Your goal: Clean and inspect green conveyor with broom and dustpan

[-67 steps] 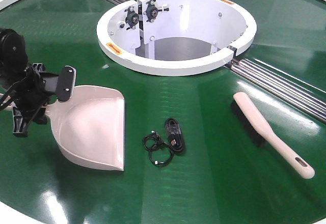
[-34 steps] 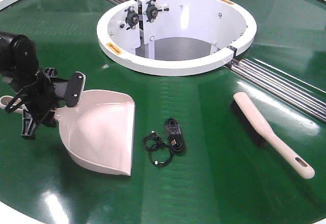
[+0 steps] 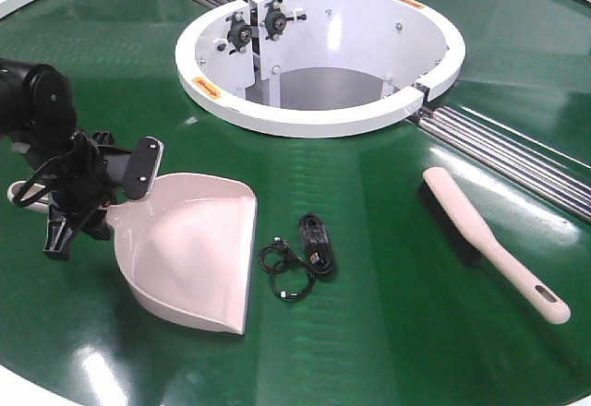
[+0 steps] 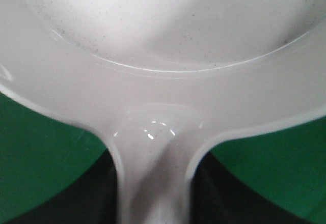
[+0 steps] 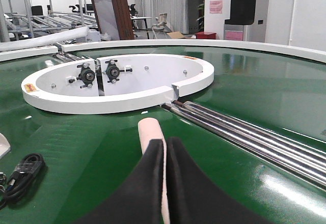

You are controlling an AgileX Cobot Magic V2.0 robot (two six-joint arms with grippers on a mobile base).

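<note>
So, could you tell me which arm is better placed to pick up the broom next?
Right. The broom lies free on that side, directly ahead of the right gripper, while the left gripper is occupied holding the dustpan by its handle.

Left arm (image 3: 42, 101) is done all in black: rounded joint housing, thin cables (image 3: 28, 185) looped round it, silver-edged flat plate (image 3: 143, 168) fitted. Right pincer (image 5: 165, 183) is made of two smooth black fingers (image 5: 147, 183).

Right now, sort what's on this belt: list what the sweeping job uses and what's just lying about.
Job:
green conveyor
dustpan, its handle in the left gripper
broom, lying free on the belt

Lying about:
black coiled cable, loose beside the dustpan's mouth
</note>
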